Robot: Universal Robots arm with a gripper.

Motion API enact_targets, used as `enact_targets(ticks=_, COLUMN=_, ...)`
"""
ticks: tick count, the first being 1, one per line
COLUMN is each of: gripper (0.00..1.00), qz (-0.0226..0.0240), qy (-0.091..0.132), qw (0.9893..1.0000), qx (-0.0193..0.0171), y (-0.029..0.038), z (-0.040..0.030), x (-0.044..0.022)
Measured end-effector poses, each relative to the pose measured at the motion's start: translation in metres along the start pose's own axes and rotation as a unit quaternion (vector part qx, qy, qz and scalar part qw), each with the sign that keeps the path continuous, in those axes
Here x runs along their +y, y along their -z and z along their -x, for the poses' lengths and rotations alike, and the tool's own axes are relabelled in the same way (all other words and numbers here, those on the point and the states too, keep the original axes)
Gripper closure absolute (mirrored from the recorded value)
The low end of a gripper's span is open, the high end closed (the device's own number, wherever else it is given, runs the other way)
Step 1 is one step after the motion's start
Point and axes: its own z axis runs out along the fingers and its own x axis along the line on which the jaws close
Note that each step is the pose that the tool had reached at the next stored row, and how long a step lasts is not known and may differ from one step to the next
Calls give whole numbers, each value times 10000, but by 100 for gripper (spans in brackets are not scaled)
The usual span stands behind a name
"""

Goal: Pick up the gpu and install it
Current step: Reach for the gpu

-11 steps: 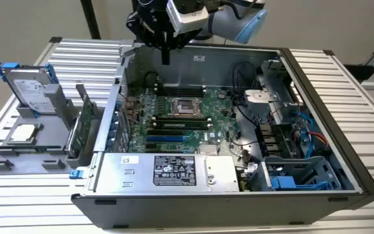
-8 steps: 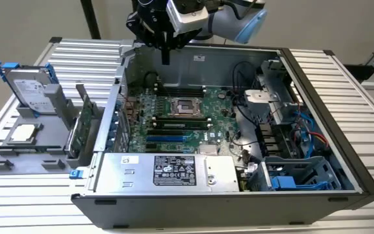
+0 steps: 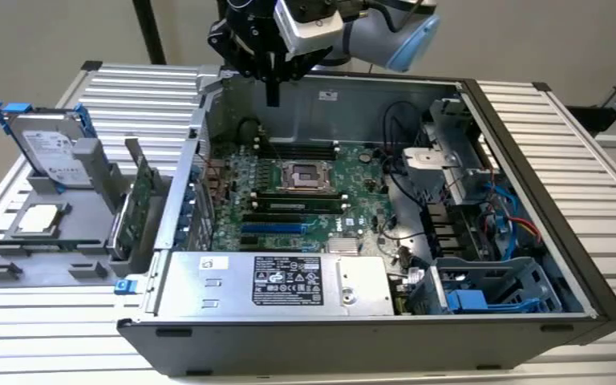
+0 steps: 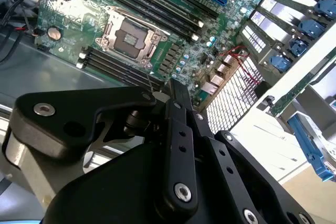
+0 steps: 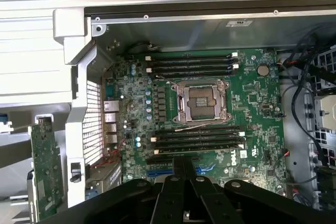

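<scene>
The gripper [image 3: 273, 98] hangs over the far corner of the open computer case [image 3: 522, 152], on the exterior view's left, above the far edge of the motherboard [image 3: 286, 210]. Its fingers [image 5: 178, 169] are pressed together with nothing between them, and both wrist views look past them down to the empty CPU socket [image 4: 128, 38] and the memory slots on either side of it.

The gpu [image 3: 140, 191] stands on edge in a grey holder [image 3: 30, 269] outside the case, just beside the case wall on the exterior view's left and well apart from the gripper. In the first wrist view its green board [image 5: 44, 171] shows beyond the case's perforated back panel.

A hard drive [image 3: 49, 152] with a blue frame stands in the same holder, farther to the exterior view's left. The power supply [image 3: 276, 281] lies along the near side of the case. Everything rests on a slatted metal table [image 3: 565, 104].
</scene>
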Motion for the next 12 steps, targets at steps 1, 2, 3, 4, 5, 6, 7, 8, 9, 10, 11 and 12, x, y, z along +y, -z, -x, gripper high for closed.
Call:
enact_targets(ticks=1, gripper=100, qz=0, qy=0, qw=10000, qx=0, y=0, z=0, x=0)
enact_targets(ticks=2, gripper=100, qz=1, qy=0, qw=10000, qx=0, y=0, z=-1, x=0)
enact_targets(ticks=3, gripper=100, qz=1, qy=0, qw=10000, qx=0, y=1, z=-9, x=-2)
enact_targets(ticks=4, gripper=100, qz=1, qy=0, qw=10000, qx=0, y=1, z=-25, x=-3)
enact_targets(ticks=5, gripper=100, qz=0, qy=0, qw=10000, qx=0, y=2, z=-49, x=-4)
enact_targets(ticks=6, gripper=100, qz=0, qy=0, qw=10000, qx=0, y=3, z=-75, x=-6)
enact_targets(ticks=7, gripper=100, qz=0, qy=-1, qw=10000, qx=0, y=4, z=-97, x=-8)
enact_targets(ticks=8, gripper=100, qz=0, qy=-1, qw=10000, qx=0, y=6, z=-120, x=-9)
enact_targets(ticks=9, gripper=100, qz=0, qy=-1, qw=10000, qx=-1, y=6, z=-140, x=-10)
enact_targets(ticks=10, gripper=100, qz=0, qy=-1, qw=10000, qx=0, y=7, z=-160, x=-12)
enact_targets(ticks=11, gripper=100, qz=0, qy=-1, qw=10000, qx=0, y=8, z=-178, x=-13)
enact_targets(ticks=12, gripper=100, qz=1, qy=-1, qw=10000, qx=-1, y=9, z=-197, x=-15)
